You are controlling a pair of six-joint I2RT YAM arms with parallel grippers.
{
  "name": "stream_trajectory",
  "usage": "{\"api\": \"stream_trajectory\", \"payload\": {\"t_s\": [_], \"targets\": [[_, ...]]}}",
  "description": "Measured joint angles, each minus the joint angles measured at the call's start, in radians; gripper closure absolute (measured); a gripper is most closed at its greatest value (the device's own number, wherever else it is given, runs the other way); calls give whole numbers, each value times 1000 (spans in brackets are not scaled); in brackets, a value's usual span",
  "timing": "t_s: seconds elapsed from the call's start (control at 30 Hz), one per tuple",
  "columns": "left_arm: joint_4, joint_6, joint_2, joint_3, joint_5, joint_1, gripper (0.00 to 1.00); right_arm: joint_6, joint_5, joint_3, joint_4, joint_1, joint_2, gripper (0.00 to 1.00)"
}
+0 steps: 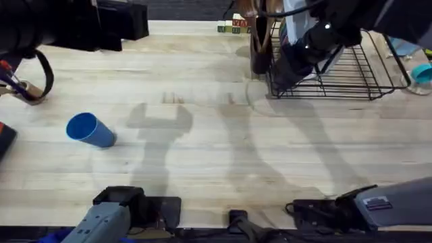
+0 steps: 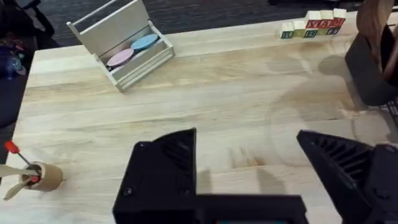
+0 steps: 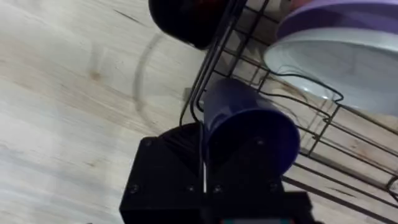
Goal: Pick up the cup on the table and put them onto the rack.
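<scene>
A bright blue cup (image 1: pixel 90 129) stands upright at the table's left, with no gripper near it. At the far right stands the black wire rack (image 1: pixel 351 75). My right gripper (image 3: pixel 230 171) is shut on a dark navy-purple cup (image 3: pixel 249 127), held over the rack's wire edge (image 3: pixel 211 74) beside the plates (image 3: pixel 329 53) and the dark utensil holder (image 3: pixel 183 22). My left gripper (image 2: pixel 255 171) hangs open above bare table, nothing between its fingers; its arm (image 1: pixel 61 23) looms dark at the far left.
A grey tiered tray organiser (image 2: pixel 124 43) sits at the far left corner. A tan holder with pens (image 1: pixel 30 91) stands at the left edge. Letter blocks (image 1: pixel 233 27) line the back edge. A small teal cup (image 1: pixel 422 73) stands right of the rack.
</scene>
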Motion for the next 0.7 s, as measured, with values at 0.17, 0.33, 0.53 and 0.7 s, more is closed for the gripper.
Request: {"api": "stream_trajectory", "payload": {"t_s": [0.17, 0.33, 0.53, 0.7], "targets": [[0, 0, 0, 0, 0, 0, 7, 0, 0, 0, 9, 0, 20, 969], [0, 0, 0, 0, 0, 0, 7, 0, 0, 0, 22, 0, 45, 968], [0, 0, 0, 0, 0, 0, 7, 0, 2, 1, 28, 0, 59, 968], [0, 0, 0, 0, 0, 0, 7, 0, 1, 2, 28, 0, 59, 951]]}}
